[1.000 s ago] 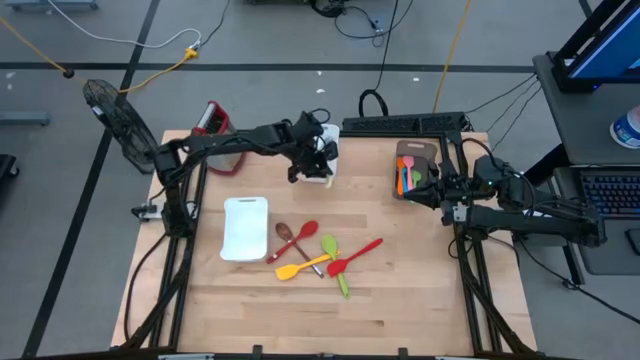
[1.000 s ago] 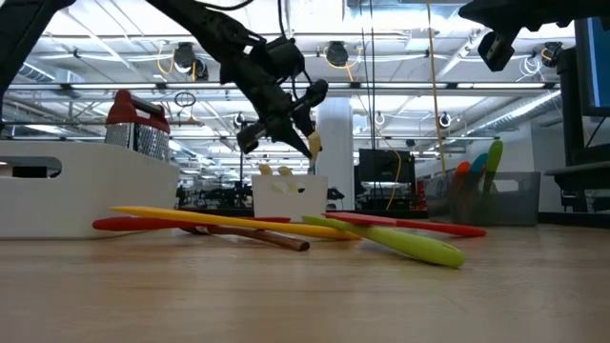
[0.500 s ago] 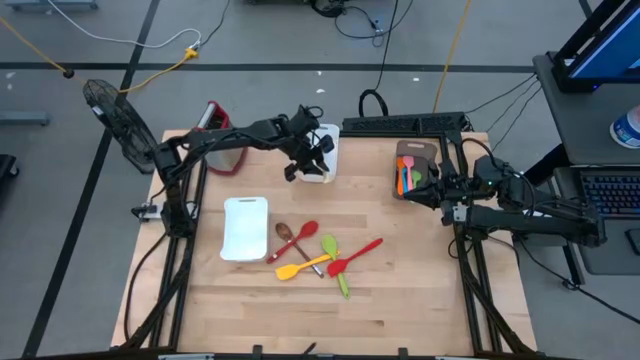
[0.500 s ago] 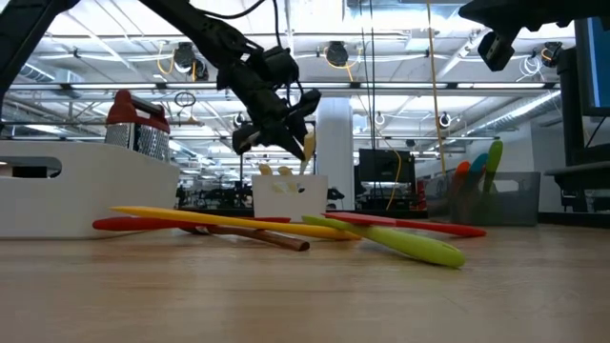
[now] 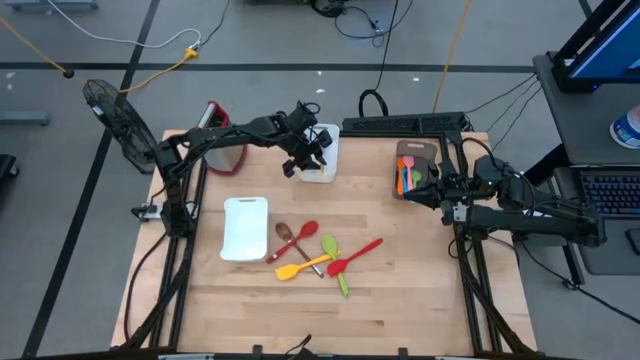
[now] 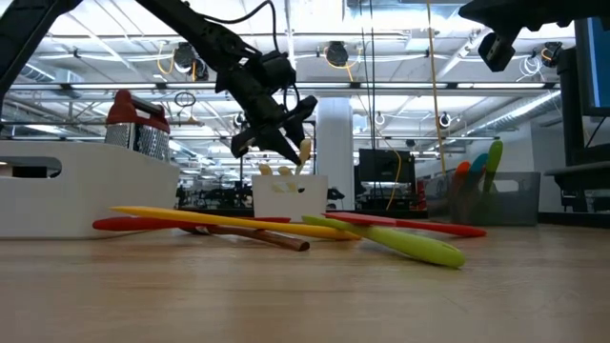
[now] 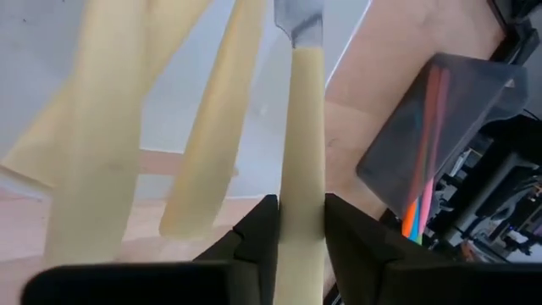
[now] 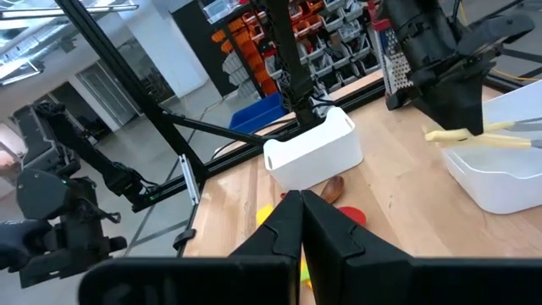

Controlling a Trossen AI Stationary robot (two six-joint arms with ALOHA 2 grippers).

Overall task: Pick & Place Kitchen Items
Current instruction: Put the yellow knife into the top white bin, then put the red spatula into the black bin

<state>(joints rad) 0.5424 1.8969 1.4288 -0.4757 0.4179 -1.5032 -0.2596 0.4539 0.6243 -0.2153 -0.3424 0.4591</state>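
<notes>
The left gripper (image 5: 301, 160) hovered over the small white bin, jaws narrowly parted around a pale cream-handled utensil (image 7: 303, 169); the right gripper (image 5: 432, 190), closed and empty, waited beside the brown rectangular tray (image 5: 409, 152).

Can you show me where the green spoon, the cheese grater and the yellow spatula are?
green spoon (image 5: 329, 245), high view, on its bowl.
cheese grater (image 6: 135, 119), low view, on its red top.
yellow spatula (image 5: 288, 271), high view, on its blade.

Pale wooden table (image 5: 400, 290). Directly on it: white rectangular tray (image 5: 245, 228) left of centre, small white bin (image 5: 322, 165) upper centre, dark tray (image 5: 412, 168) upper right, steel box grater with red top (image 5: 218, 135) upper left. Centre: loose utensils (image 5: 320, 255), red, orange, green, probably one brown.
</notes>
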